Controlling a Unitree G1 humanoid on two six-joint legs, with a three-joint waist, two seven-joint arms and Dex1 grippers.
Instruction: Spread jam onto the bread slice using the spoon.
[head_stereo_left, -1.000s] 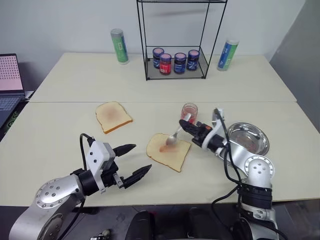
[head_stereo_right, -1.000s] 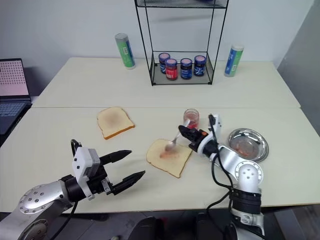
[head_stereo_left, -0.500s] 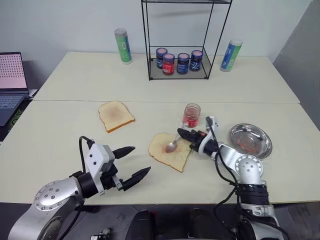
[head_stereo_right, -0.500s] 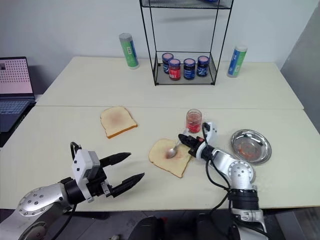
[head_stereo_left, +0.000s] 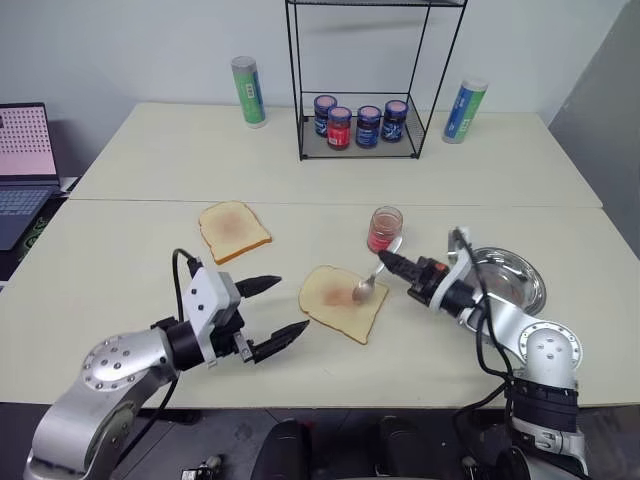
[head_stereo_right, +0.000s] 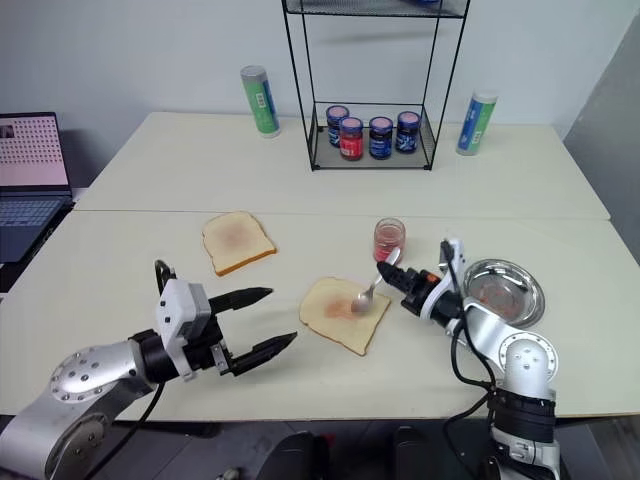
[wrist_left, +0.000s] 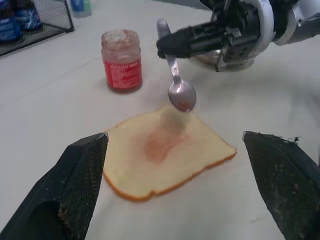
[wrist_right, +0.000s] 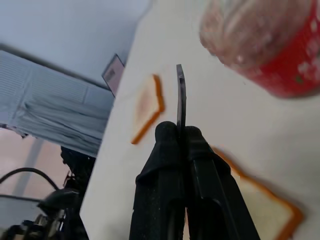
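Note:
The bread slice lies flat on the near table with a faint reddish smear in its centre. My right gripper is shut on the handle of the spoon, just right of the slice. The spoon's bowl hangs tilted down a little above the slice's edge nearest the jar. The jam stands in its clear lidless jar just behind the spoon. My left gripper is open and empty, just left of the slice and pointing at it.
A steel dish sits right of my right gripper. A toasted slice lies further back on the left. At the back stand a wire rack with several dark jars, a green can and a blue-green can. A laptop is at the far left.
My right gripper has pulled to the right with the spoon, lifting its bowl off the slice's centre toward the jar side. My left gripper has risen slightly and come closer to the slice.

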